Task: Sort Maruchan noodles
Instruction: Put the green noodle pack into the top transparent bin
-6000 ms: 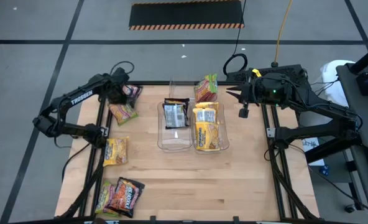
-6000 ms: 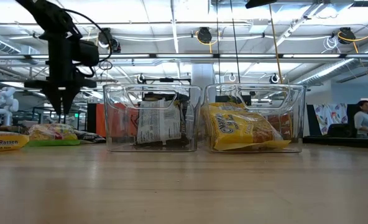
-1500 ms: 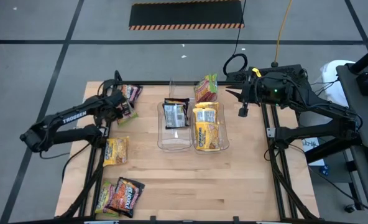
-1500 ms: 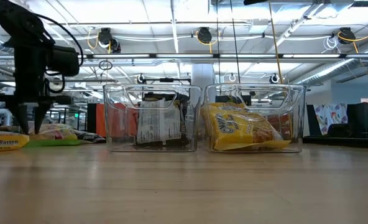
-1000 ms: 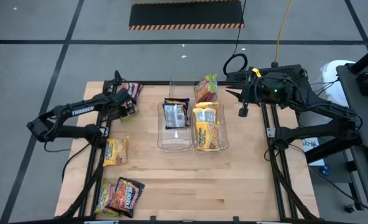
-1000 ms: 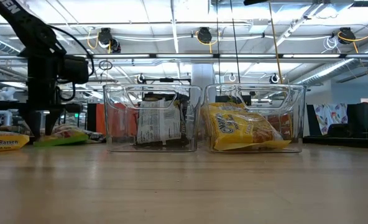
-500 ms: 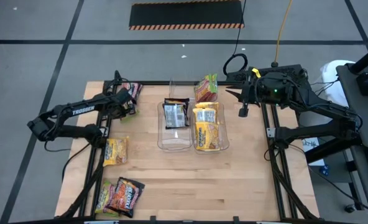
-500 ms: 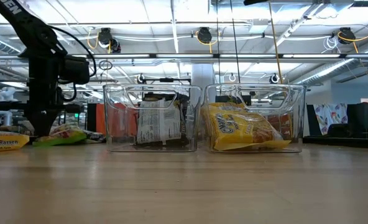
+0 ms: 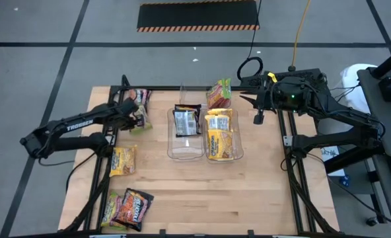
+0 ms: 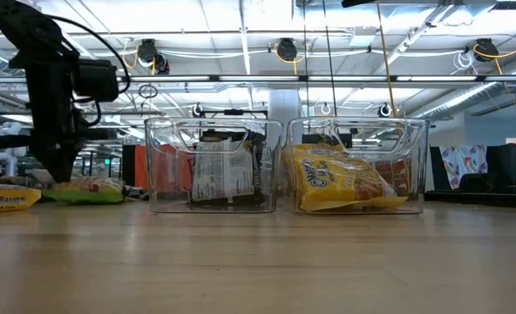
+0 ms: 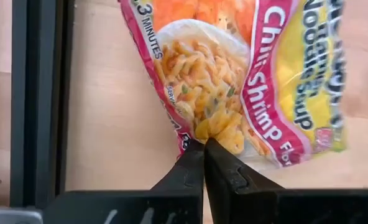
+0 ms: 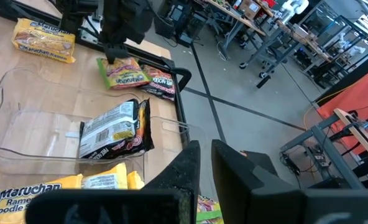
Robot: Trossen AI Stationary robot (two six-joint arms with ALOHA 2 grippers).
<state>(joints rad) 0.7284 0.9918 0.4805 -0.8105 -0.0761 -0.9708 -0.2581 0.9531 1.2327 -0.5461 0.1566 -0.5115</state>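
**Left jaws pinch the pink-green packet beside the bins**

The left gripper (image 9: 135,116) is down at the surface just left of the dark-packet bin (image 9: 185,151), the landmark here. Its jaws are pressed together on the edge of a pink-green packet (image 11: 246,81) labelled Chili Shrimp; in the left wrist view the two dark fingers (image 11: 224,171) meet with the wrapper's rim nipped between them. In the low view the same packet (image 10: 91,189) lies low on the wood, left of that bin, with the gripper (image 10: 59,174) coming down on its near end.

Inside the landmark bin lies a dark packet (image 9: 186,121), pale back up. The bin on its right, the yellow bin (image 9: 226,155), touches it side by side and holds yellow packets (image 9: 220,137). Just behind the yellow bin a second pink-green packet (image 9: 218,93) sits in another clear bin.

Left of the landmark bin, behind the gripper, a dark purple packet (image 9: 140,98) lies near the back edge. A yellow packet (image 9: 123,160) lies in front of the gripper, left of the bin. Well in front of it and to the left, near the front edge, a dark brown-orange packet (image 9: 132,207) partly overlaps another packet (image 9: 109,209).

The right gripper (image 9: 257,119) hangs beyond the yellow bin's right side, apart from every packet. In the right wrist view its jaws (image 12: 204,162) stand a narrow slit apart, holding nothing.
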